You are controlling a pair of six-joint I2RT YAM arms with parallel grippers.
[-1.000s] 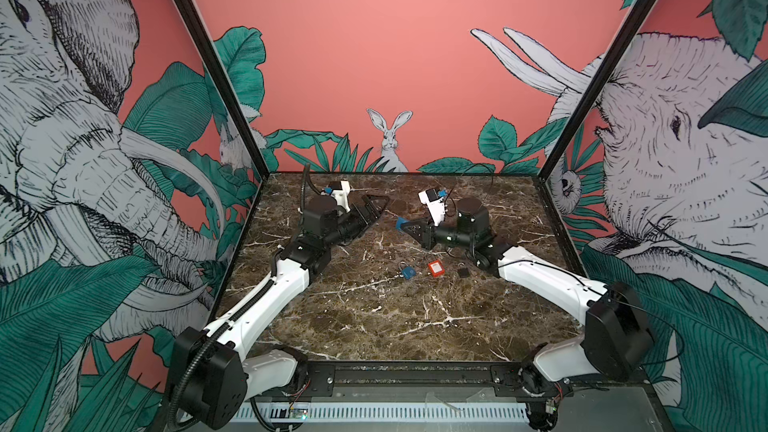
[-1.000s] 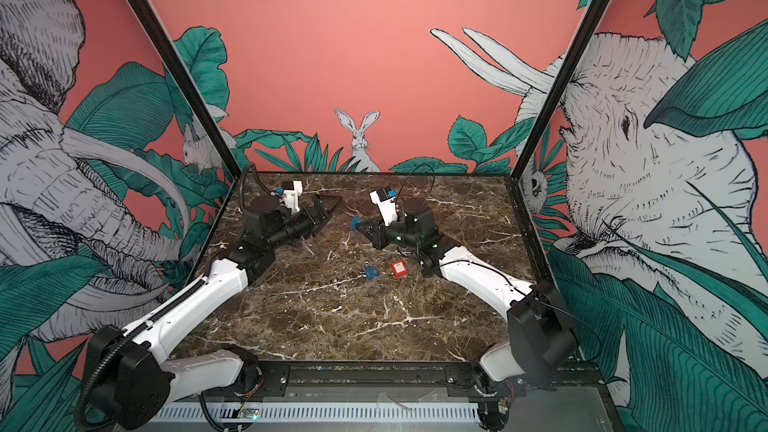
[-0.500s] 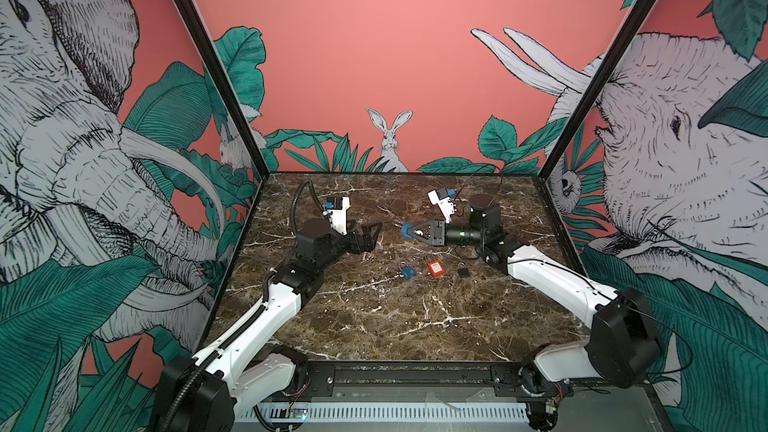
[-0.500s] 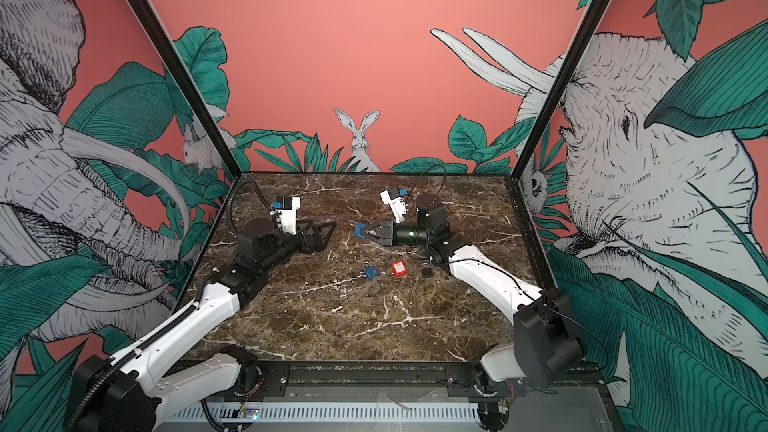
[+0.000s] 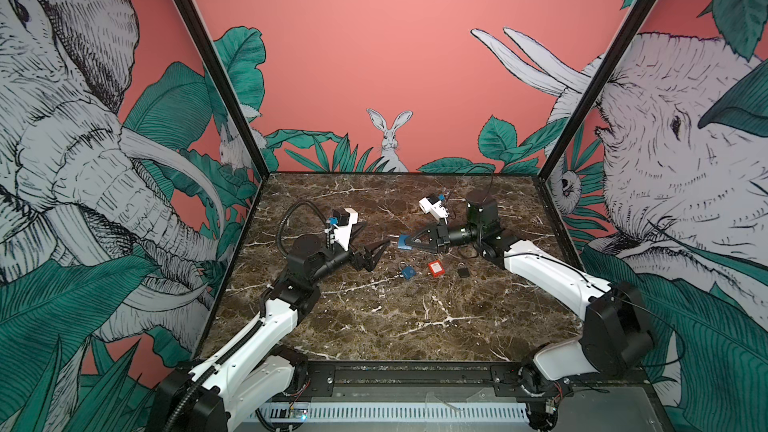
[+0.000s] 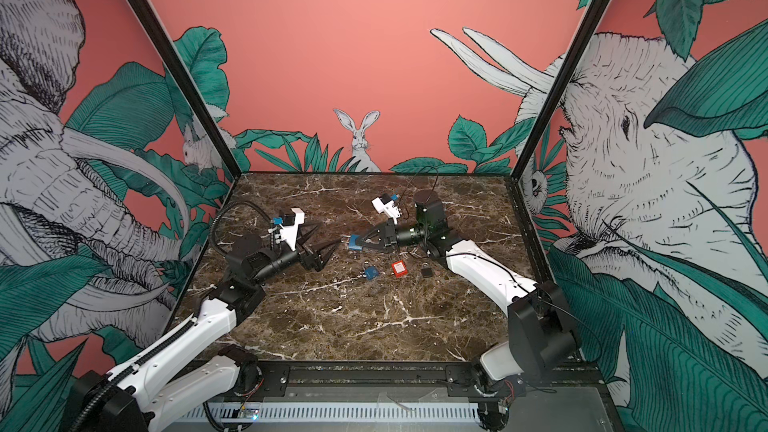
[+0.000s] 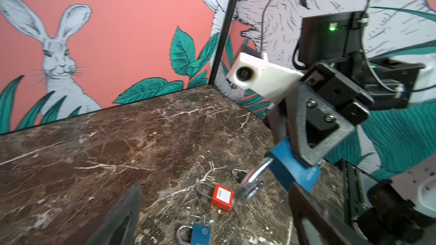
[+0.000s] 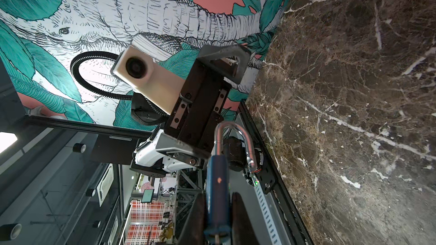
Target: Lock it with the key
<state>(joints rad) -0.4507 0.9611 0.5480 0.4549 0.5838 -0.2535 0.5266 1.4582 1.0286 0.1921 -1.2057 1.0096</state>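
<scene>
My right gripper (image 5: 409,243) (image 8: 218,199) is shut on a blue padlock (image 5: 402,241) (image 6: 354,241) (image 8: 217,180) and holds it above the marble table (image 5: 374,326). Its steel shackle (image 8: 233,137) stands open and points at my left gripper (image 5: 379,255) (image 6: 329,255), which is open and empty a short gap away. The left wrist view shows the held padlock (image 7: 295,173) beyond my left fingers (image 7: 118,220). A small silver key (image 7: 203,219) lies on the table beside a smaller blue padlock (image 7: 199,233) (image 5: 408,272).
A red padlock (image 5: 435,268) (image 7: 221,196) and a small black padlock (image 5: 464,272) (image 7: 240,175) lie on the table under the held lock. Printed walls close in the back and both sides. A black rail (image 5: 415,371) runs along the front edge.
Both grippers have come lower and nearer the front. The right one has levelled out with the blue padlock still in it. The left one has stayed open.
</scene>
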